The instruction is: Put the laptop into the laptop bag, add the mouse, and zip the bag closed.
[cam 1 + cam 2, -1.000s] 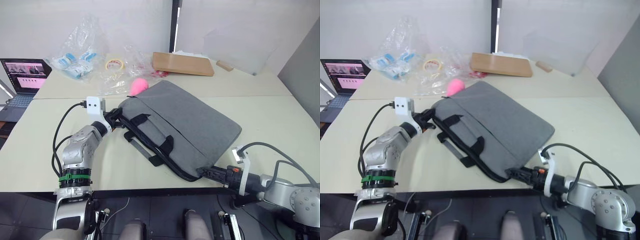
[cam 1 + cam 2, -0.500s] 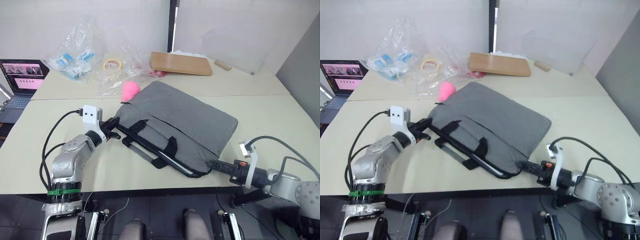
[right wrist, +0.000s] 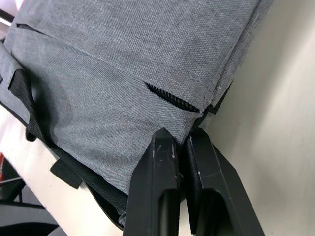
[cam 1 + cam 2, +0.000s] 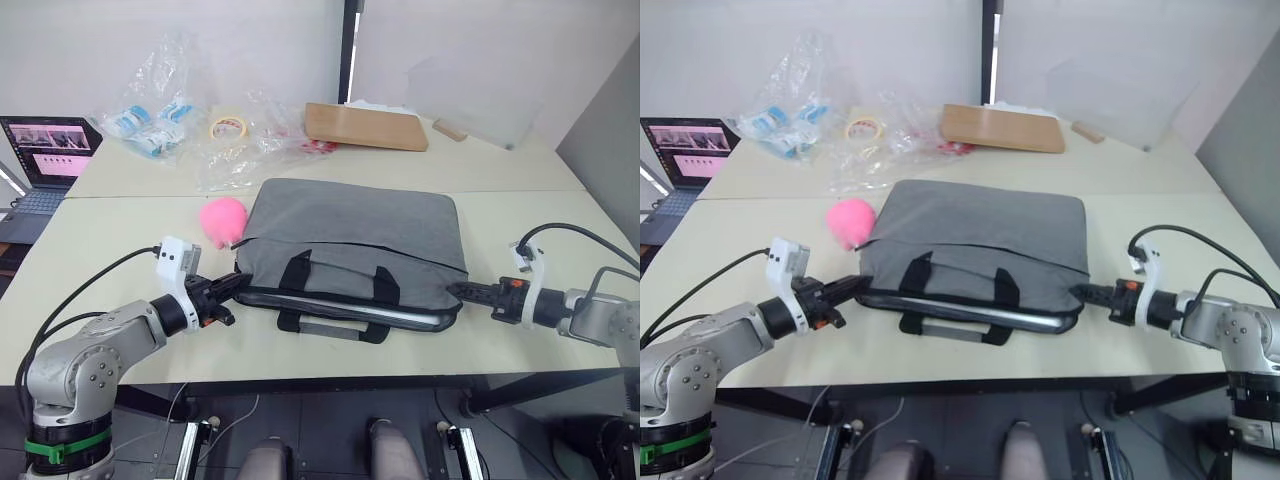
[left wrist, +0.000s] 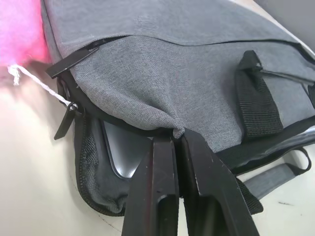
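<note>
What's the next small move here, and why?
Probably keep hold with both grippers and go on turning the bag straight. The laptop already sits inside the laptop bag, whose zip gapes at the left corner, and both grippers, left included, pinch the bag's near corners with jaws closed.

The laptop bag lies flat at the middle of the near worktop, with the laptop inside it. The left pincer pinches its left near corner, the right pincer its right near corner. A fuzzy ball touches the bag's left edge. A small laptop sits far left.
</note>
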{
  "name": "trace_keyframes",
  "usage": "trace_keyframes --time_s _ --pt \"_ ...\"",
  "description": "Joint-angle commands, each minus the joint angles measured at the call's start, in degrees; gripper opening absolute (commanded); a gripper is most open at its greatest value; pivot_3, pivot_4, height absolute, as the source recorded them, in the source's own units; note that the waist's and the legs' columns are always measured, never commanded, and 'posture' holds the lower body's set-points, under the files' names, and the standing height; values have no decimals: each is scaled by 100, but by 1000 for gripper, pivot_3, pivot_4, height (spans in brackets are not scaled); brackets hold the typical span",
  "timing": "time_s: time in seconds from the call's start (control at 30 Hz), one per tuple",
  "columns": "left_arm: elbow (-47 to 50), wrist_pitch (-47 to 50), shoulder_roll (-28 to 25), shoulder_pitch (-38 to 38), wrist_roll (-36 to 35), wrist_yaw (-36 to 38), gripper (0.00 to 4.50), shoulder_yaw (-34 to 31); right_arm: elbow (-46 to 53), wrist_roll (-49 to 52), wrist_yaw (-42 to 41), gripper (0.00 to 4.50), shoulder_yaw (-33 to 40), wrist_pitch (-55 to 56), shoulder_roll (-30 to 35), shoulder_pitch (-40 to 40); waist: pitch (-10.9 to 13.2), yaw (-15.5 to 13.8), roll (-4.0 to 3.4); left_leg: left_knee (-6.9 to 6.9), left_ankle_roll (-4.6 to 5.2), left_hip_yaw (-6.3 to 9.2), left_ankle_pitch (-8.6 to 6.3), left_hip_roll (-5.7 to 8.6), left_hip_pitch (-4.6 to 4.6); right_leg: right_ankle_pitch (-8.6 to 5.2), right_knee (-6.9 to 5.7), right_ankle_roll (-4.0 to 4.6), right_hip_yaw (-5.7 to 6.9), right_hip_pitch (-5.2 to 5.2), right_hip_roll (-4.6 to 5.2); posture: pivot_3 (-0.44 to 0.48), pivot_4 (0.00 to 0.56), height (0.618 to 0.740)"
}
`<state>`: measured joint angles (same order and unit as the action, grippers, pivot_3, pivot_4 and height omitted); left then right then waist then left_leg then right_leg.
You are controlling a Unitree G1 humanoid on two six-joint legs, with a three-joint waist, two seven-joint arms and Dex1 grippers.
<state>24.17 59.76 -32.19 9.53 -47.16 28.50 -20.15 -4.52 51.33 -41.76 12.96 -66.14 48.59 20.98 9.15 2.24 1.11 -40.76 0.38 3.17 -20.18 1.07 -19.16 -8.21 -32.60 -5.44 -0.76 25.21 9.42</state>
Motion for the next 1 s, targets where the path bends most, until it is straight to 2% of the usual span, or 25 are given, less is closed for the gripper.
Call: trace_keyframes --time_s 0.03,0.13,0.2,0.33,0.37,0.4,0.5,0.63,0.87,0.97,1.0 --pt "65 -304 -253 -335 -314 490 1006 -582 133 -241 -356 1062 98 488 127 95 0 32 -1 2 0 -2 0 0 1 0 1 0 0 0 0 0 150 740" --pt "-421 -591 -785 -599 -198 1002 1941 -1024 -44 -347 -641 2027 243 504 346 37 2 23 -4 3 0 -2 0 -1 1 -1 0 1 0 3 -1 0 150 740" --pt "-682 -778 -1007 -580 -135 1186 2661 -1071 -199 -440 -783 2737 270 541 471 38 2 -11 -4 2 -1 -3 1 -1 1 -1 0 2 0 1 -1 0 150 740" --pt "-1248 -1174 -1087 -40 152 1347 4003 -612 -565 -656 -920 4153 231 646 533 168 2 -154 -4 0 -2 -6 1 0 1 -1 48 2 1 -27 0 0 150 740" --pt "-1419 -1241 -1048 124 221 1346 4283 -498 -624 -715 -919 4424 200 665 511 210 2 -169 -4 -5 -7 -5 4 0 1 -1 46 2 1 -32 0 0 150 740" --pt "-1590 -1330 -1026 254 322 1366 4448 -377 -682 -758 -919 4493 163 665 479 263 2 -176 -4 -6 -12 -5 7 1 0 -1 48 2 1 -32 0 0 150 740" --pt "-2043 -1421 -993 558 511 1619 4448 51 -853 -828 -914 4493 65 543 351 429 2 -141 -4 -4 -28 -7 16 2 1 -1 47 2 1 -31 1 0 150 740" --pt "-3098 -2079 -573 1311 1251 1549 4448 766 -997 -1041 -867 4493 -149 640 66 589 1 -130 -4 0 -28 -5 16 1 2 0 44 2 4 -29 0 0 150 740" --pt "-3836 -2527 -219 1728 1716 1793 4448 1194 -893 -1033 -860 4493 -254 484 -365 768 1 -83 -4 -1 -30 -4 17 1 -2 1 39 0 4 -20 2 0 150 740" --pt "-3793 -2531 -158 1727 1706 1891 3609 1192 -839 -1068 -776 4500 -245 494 -501 774 1 -85 -4 -2 -30 -3 17 1 -3 1 39 0 6 -20 3 0 150 740" --pt "-3757 -2496 -159 1712 1668 1941 3259 1173 -842 -1039 -761 4249 -189 478 -535 774 1 -84 -4 -2 -30 -3 17 1 -4 1 39 -1 6 -19 3 0 150 740"
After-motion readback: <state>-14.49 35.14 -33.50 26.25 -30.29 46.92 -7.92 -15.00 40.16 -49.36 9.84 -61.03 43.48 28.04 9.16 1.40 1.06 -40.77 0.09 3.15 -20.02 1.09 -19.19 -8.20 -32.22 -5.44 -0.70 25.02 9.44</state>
